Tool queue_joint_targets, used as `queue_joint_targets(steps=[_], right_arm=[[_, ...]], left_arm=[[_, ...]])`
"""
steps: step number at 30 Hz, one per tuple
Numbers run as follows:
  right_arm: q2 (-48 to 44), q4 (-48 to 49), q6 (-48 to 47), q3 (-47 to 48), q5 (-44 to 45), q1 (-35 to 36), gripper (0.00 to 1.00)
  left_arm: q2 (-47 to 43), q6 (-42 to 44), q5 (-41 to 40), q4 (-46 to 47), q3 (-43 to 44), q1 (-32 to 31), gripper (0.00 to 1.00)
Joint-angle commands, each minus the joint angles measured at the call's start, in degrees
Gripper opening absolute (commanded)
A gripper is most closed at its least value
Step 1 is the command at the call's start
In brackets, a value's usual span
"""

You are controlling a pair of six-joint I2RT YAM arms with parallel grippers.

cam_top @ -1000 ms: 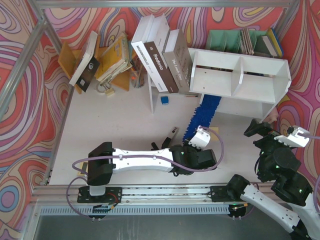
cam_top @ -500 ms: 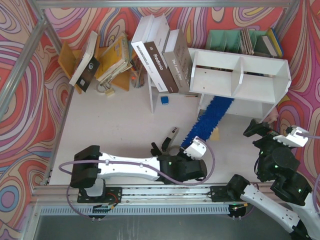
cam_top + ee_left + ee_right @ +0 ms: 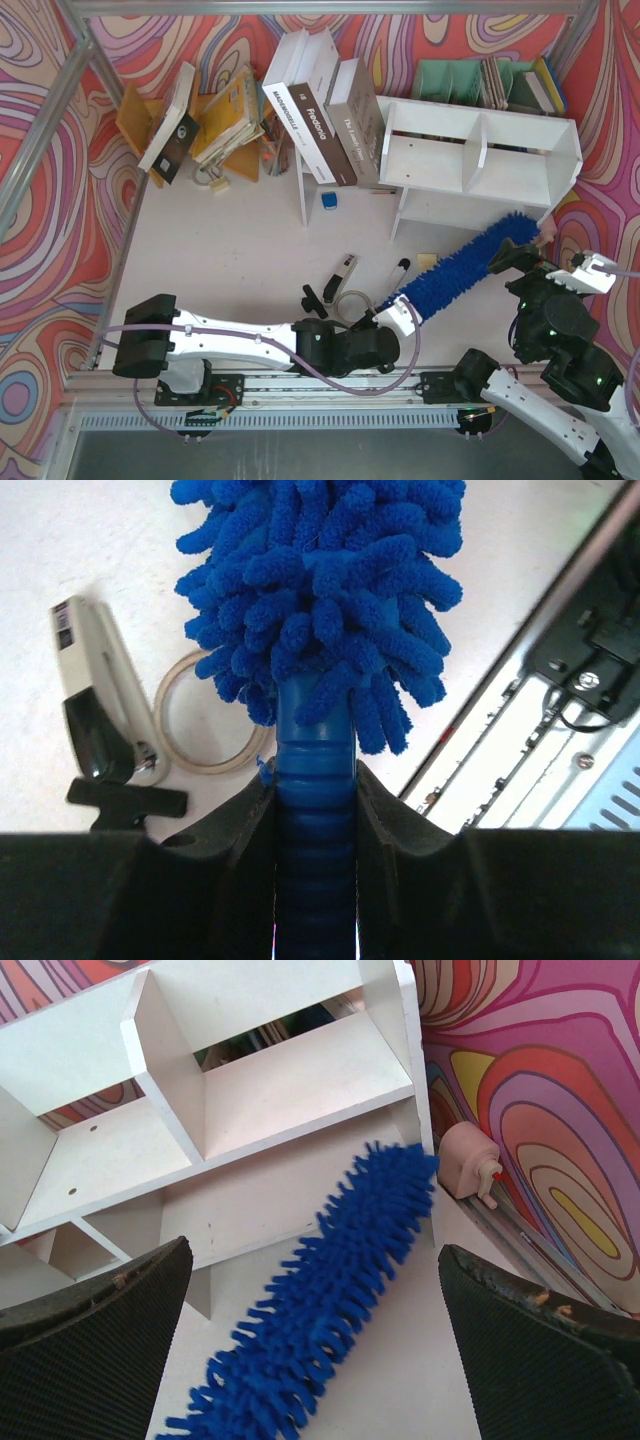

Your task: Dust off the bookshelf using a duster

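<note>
The left gripper (image 3: pixel 315 800) is closed tight on the ribbed blue plastic handle of the long fluffy bright-blue microfibre duster (image 3: pixel 470 265), with both jaws pressing the handle just under the shaggy head. The right gripper (image 3: pixel 320 1345) is wide open and has nothing in it; it hangs above the duster head, in front of the bookshelf.

The duster lies slanted in front of the white wooden bookshelf (image 3: pixel 480 150) w/ two compartments. Its tip is by the shelf's right side board, near the bottom corner, and not inside any compartment. Whether the tip touches the board, I cannot tell.

Handling, as I judge: the duster is very light. The noodle head is soft and gives way when pressed, so it is no good place for a grip, bc the jaws would only squeeze fluff. The handle is stiff and its ribs stop slipping, so the hold belongs there, as it is now. The duster is long, so a small wrist turn probably makes a big swing at the tip.
</note>
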Motion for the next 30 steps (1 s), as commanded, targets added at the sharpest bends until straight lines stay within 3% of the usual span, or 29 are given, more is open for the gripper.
queue_joint_targets(steps=[1,16,30], right_arm=[[0.49,1.50,-0.54,-0.11,0.82,0.40,0.99],[0.95,1.29,-0.50,-0.17,0.94,0.43,0.98],[1.33,1.36,-0.69,-0.25,0.81,0.40,0.99]], left_arm=[[-1.33,4.78,7.41,7.53,-1.60,0.01,0.00],[1.04,4.52,12.55,9.09,-4.06,5.65,0.00],[0.98,0.09,4.15,11.87,-7.54,8.68,0.00]])
